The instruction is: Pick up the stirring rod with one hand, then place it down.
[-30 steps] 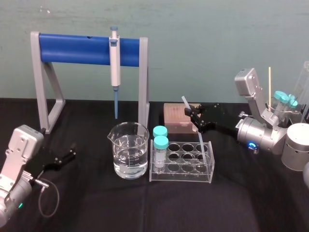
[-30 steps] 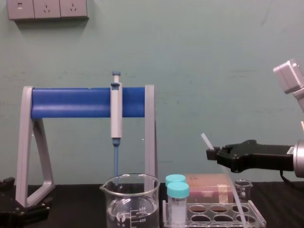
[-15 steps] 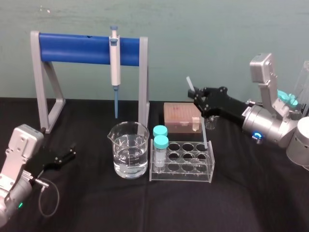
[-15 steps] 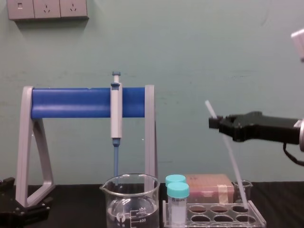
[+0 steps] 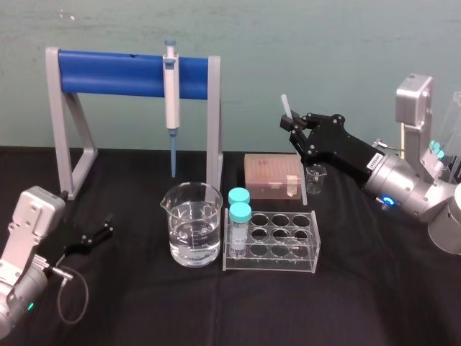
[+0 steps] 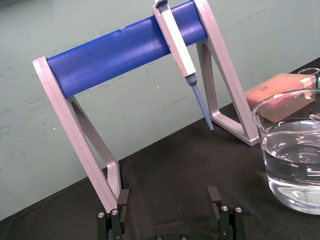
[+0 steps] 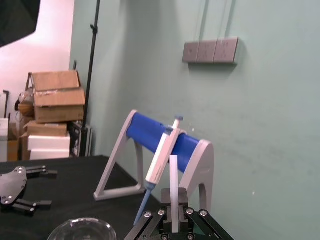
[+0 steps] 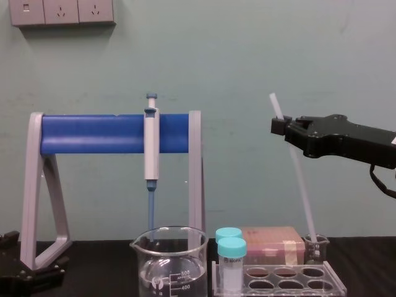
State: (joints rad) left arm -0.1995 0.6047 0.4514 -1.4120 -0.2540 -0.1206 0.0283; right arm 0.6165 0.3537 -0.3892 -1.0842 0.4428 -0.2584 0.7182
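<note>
One by one: head, saw the stirring rod (image 5: 300,171) just behind the tube rack (image 5: 288,259), pinched near its top by the right gripper (image 5: 290,124); chest, judged it light, stiff, slick, breakable; left wrist, found the left gripper (image 6: 167,197), idle well left of that rack, parted, empty.

Stirring rod (image 8: 297,179) is noted as smooth and translucent white (glass or plastic cannot be told), clamped in the matt black right gripper (image 8: 279,125). The table is covered by a matt black cloth (image 5: 216,303), on which clear glossy glass is recorded for the beaker (image 5: 193,223) and clear glossy plastic for the tube rack (image 5: 310,249). Matt grey legs (image 5: 54,122) and a blue bar (image 5: 115,72) with a soft sheen are seen on the stand, and smooth white plastic on the pipette (image 5: 171,94).
</note>
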